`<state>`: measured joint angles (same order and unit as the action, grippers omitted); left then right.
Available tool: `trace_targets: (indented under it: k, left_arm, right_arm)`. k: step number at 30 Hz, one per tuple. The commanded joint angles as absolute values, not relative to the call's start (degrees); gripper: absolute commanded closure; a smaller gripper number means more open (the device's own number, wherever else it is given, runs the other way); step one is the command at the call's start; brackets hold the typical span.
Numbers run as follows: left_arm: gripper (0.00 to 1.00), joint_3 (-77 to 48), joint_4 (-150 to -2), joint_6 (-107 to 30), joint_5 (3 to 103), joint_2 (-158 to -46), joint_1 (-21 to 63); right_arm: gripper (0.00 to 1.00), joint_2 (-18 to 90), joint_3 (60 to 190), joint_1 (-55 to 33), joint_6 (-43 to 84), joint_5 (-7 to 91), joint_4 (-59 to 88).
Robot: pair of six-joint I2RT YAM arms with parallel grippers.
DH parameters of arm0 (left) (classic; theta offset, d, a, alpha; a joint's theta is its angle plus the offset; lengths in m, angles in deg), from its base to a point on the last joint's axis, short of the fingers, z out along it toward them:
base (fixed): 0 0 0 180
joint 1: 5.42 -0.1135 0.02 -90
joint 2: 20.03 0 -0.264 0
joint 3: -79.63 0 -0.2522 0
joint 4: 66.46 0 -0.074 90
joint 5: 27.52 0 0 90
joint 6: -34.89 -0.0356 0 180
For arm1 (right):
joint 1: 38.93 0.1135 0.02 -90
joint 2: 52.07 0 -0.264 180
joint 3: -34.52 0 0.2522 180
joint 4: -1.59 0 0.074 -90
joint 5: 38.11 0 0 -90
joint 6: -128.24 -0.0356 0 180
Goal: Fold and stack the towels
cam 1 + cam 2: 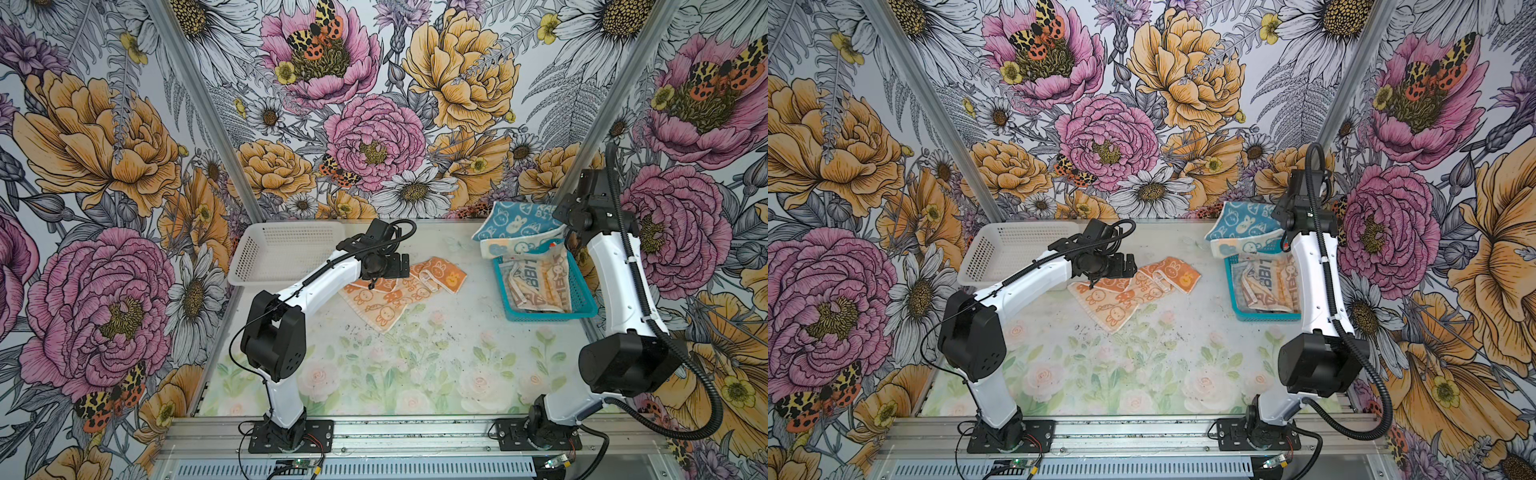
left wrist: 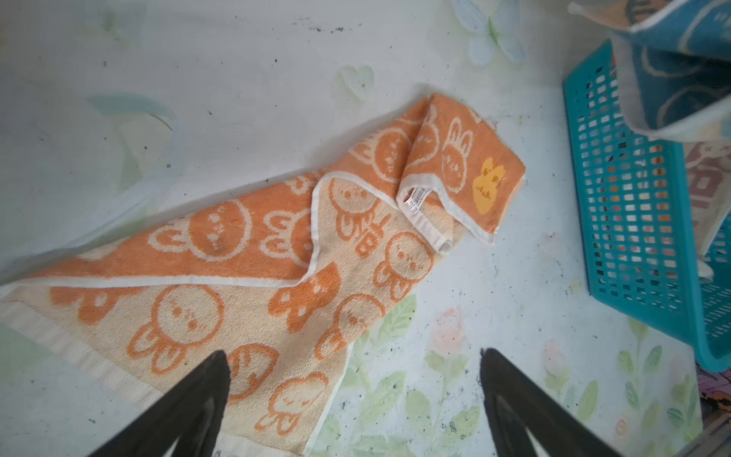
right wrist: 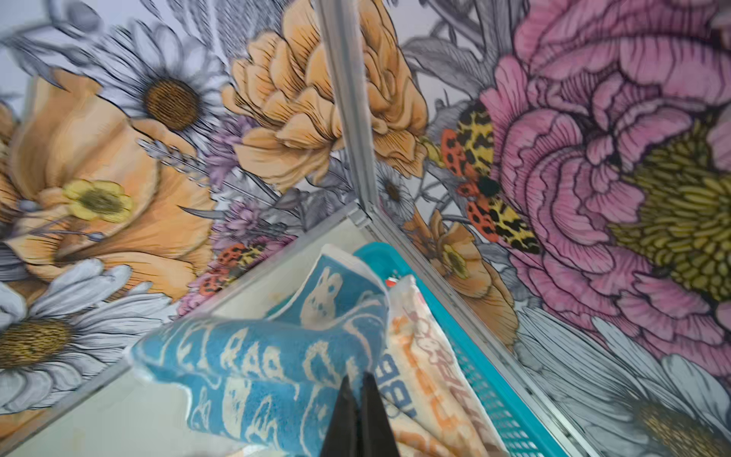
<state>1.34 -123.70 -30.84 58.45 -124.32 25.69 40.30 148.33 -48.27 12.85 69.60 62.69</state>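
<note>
— Orange towel (image 1: 399, 291): where does it lie from the teal basket (image 1: 548, 318)?
— Flat on the table (image 1: 415, 374), apart from that basket, between it and the white basket (image 1: 282, 249). It is loosely rumpled. One edge is turned over, and the end nearer the teal basket is bunched, with a small label (image 2: 415, 198) showing.
— And the left gripper (image 2: 354, 356)?
— It hangs over the orange towel with its fingers spread wide. One finger is above cloth, its mate above bare table.
— The right gripper (image 3: 358, 382)?
— Above the teal basket's far end, fingers pinched together on the blue towel (image 3: 257, 376). The cloth is held up over the basket, and its cream side shows along the lower edge.
— Anything inside the teal basket?
— More towels (image 1: 536, 286), cream with orange and blue lettering, lying rumpled.
</note>
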Motion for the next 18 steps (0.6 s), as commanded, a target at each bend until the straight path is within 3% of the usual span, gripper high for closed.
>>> trace_targets:
  k: [1, 7, 8, 10, 12, 14, 18]
  left_arm:
    - [0.01, 0.0, -124.0, -30.2, 56.4, -126.3, 25.7]
    - [0.01, -1.2, -124.1, -28.6, 54.2, -129.5, 26.0]
    - [0.01, -1.2, -124.1, -28.5, 54.2, -129.7, 26.1]
    - [0.01, -1.2, -124.0, -28.6, 54.4, -129.8, 26.2]
    - [0.01, -1.4, -124.0, -28.6, 54.7, -129.8, 26.2]
    - [0.01, -1.6, -124.1, -28.4, 54.7, -129.8, 26.1]
    - [0.01, -1.9, -124.0, -27.8, 54.4, -130.3, 25.5]
  right_arm:
    - [1.0, 39.5, 140.5, -49.3, 13.1, 75.9, 61.8]
    - [1.0, 43.1, 131.3, -50.3, 12.7, 75.0, 58.8]
    - [0.96, 44.2, 130.8, -50.3, 12.5, 74.2, 58.8]
    - [0.81, 45.9, 130.6, -50.2, 12.5, 72.3, 58.8]
    - [0.57, 46.7, 131.1, -49.9, 12.5, 71.0, 58.8]
    - [0.41, 46.4, 131.9, -49.2, 12.7, 70.7, 58.8]
    - [0.17, 45.0, 134.2, -45.8, 14.2, 67.3, 58.5]
